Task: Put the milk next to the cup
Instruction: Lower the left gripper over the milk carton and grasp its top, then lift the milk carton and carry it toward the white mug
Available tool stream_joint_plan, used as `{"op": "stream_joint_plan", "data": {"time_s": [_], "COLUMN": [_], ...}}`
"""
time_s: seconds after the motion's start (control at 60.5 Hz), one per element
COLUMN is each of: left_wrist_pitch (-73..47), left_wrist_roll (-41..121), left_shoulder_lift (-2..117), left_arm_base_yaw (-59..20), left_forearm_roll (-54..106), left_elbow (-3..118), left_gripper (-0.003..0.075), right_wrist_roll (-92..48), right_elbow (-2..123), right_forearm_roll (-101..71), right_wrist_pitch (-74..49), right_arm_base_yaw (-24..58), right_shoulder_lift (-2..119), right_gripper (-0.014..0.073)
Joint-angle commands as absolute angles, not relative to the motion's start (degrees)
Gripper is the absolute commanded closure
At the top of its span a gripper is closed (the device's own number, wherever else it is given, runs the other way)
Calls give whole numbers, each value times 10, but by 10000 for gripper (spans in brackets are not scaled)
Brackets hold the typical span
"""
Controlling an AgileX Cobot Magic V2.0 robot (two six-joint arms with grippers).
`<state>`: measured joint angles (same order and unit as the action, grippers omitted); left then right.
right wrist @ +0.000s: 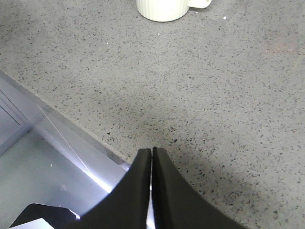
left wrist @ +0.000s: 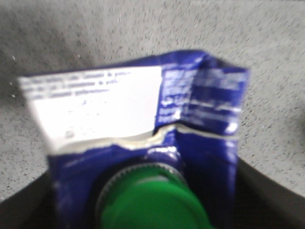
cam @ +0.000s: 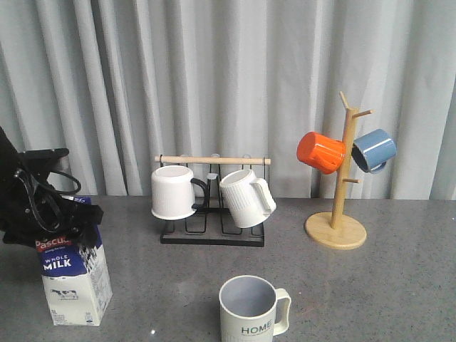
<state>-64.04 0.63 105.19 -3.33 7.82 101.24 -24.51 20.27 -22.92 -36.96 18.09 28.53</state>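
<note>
The milk (cam: 71, 274) is a carton with a blue top, a white lower part and a red "Pascual" label, standing on the grey table at the front left. My left gripper (cam: 68, 214) is down over its gable top and closing on it. In the left wrist view the milk's blue top (left wrist: 143, 119) and green cap (left wrist: 152, 205) fill the picture between the dark fingers (left wrist: 271, 195). The cup (cam: 249, 310), cream with "HOME" on it, stands at the front centre, well right of the milk. My right gripper (right wrist: 152, 150) is shut and empty over the table's front edge, with the cup's base (right wrist: 162, 8) beyond it.
A black wire rack (cam: 212, 231) with a wooden bar holds a plain white mug (cam: 173, 192) and a ribbed white mug (cam: 246, 198) behind the cup. A wooden mug tree (cam: 336, 229) at the back right carries an orange mug (cam: 320, 152) and a blue mug (cam: 374, 149).
</note>
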Motion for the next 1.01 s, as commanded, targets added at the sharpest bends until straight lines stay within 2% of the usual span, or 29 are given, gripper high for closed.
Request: {"op": "stream_joint_plan", "data": {"time_s": [0.0, 0.314, 0.446, 0.661, 0.793, 0.991], "left_wrist_pitch": [-629, -647, -657, -659, -668, -685], "left_wrist_roll": [6, 6, 6, 83, 130, 134], "left_shoulder_lift": [1025, 1006, 982, 941, 933, 935], "left_arm_base_yaw": [-36, -36, -36, -44, -66, -115], "left_forearm_roll": [85, 90, 119, 261, 328, 298], "left_elbow": [1029, 1030, 1030, 1030, 1030, 1030], "left_gripper": [276, 574, 646, 714, 729, 728], "right_wrist_roll": [-244, -244, -244, -245, -245, -245], "right_elbow": [219, 219, 219, 219, 219, 219], "right_forearm_roll": [-237, -237, -237, -237, -237, -237], "right_wrist_pitch": [-340, -338, -338, -338, -337, -337], "right_arm_base_yaw": [181, 181, 181, 181, 181, 181], "right_shoulder_lift": [287, 287, 287, 287, 287, 287], "right_gripper": [599, 599, 599, 599, 599, 599]}}
